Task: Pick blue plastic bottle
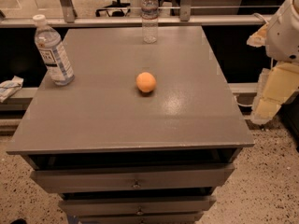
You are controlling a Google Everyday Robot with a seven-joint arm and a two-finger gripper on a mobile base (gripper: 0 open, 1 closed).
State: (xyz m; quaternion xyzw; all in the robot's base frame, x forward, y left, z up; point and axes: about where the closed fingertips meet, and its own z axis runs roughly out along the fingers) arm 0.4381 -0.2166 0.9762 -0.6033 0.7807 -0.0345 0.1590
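The blue plastic bottle [53, 50] stands upright near the left edge of the grey table top [117, 115]. It is wide and clear, with a white cap and a blue-and-white label with dark print. My gripper [270, 101] hangs at the far right of the view, beyond the table's right edge and well above the height of its top. It is far from the bottle and holds nothing that I can see.
A slimmer clear bottle [149, 15] stands at the back edge of the table. An orange [146, 82] lies near the middle. Drawers [135, 178] sit below the front edge, the top one slightly open. A crumpled wrapper [9, 87] lies on a ledge at left.
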